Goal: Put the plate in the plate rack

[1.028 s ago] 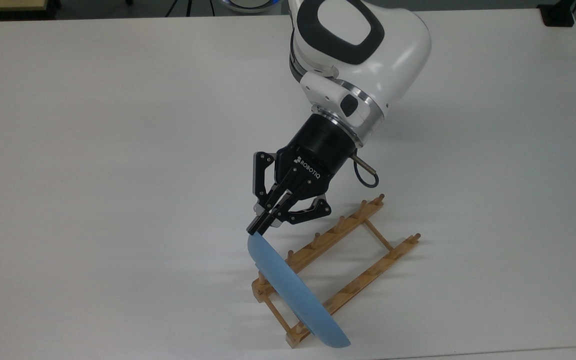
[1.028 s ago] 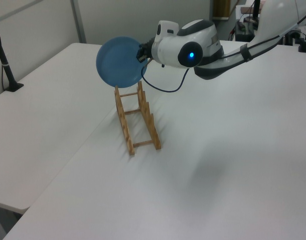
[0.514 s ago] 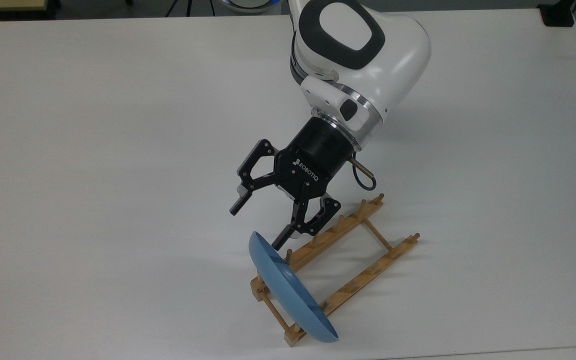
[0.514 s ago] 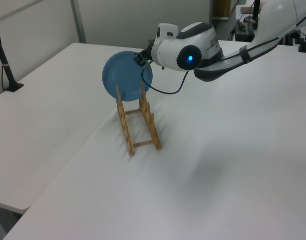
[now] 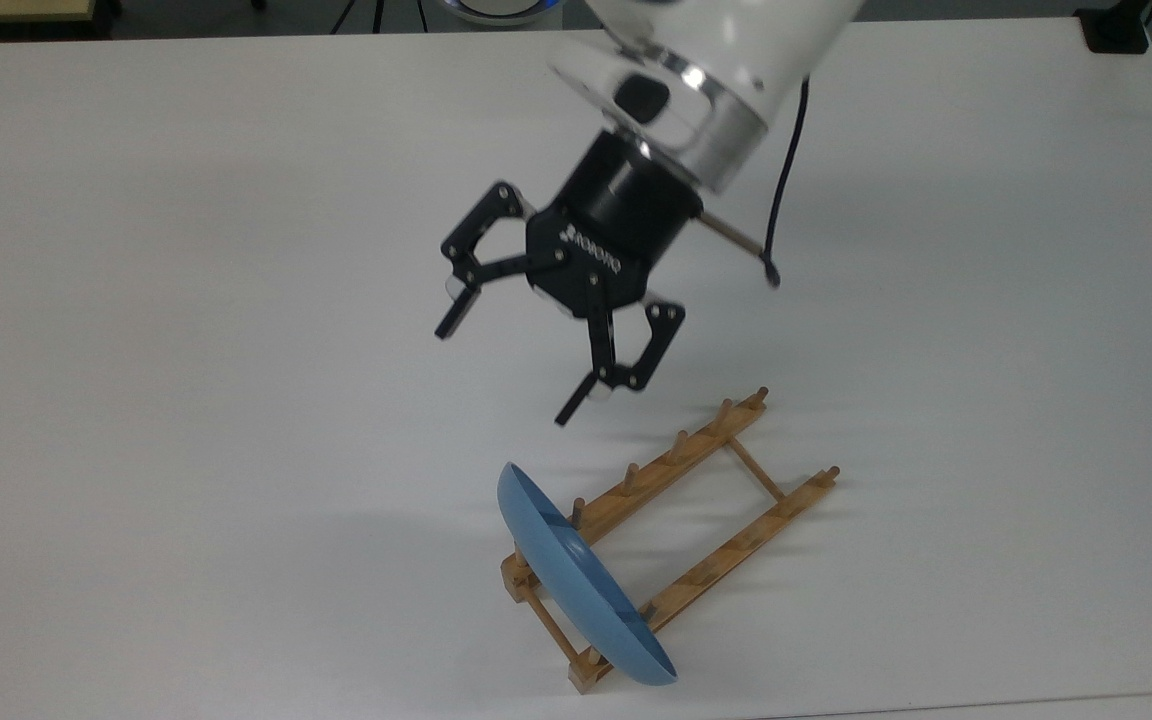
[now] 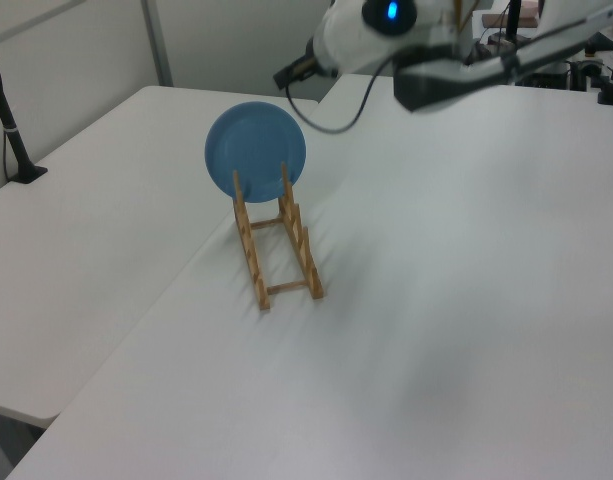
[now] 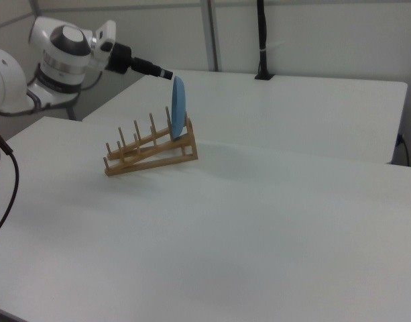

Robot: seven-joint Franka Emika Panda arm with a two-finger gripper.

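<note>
The plate (image 5: 581,585) is showing as a round, glossy light-blue dish with a raised rim, and it is standing on edge in the end slot of the rack (image 5: 696,520), leaning against the last pair of pegs. In the left view its back (image 6: 255,150) is facing away from the rack's open slots; in the right view it (image 7: 178,107) is reading as a thin, near-upright sliver at the rack's (image 7: 149,153) higher end. The rack is a light-brown wooden frame, two rails with short pegs joined by thin crossbars.

The gripper (image 5: 508,368) is hanging above the table (image 5: 186,300), apart from the plate, its fingers (image 5: 454,318) spread wide and holding nothing.

The rack's other slots are sitting open. In the top view the plate's lower edge is lying near the table's near edge, while wide bare surface is stretching to the top view's left and right of the rack.
</note>
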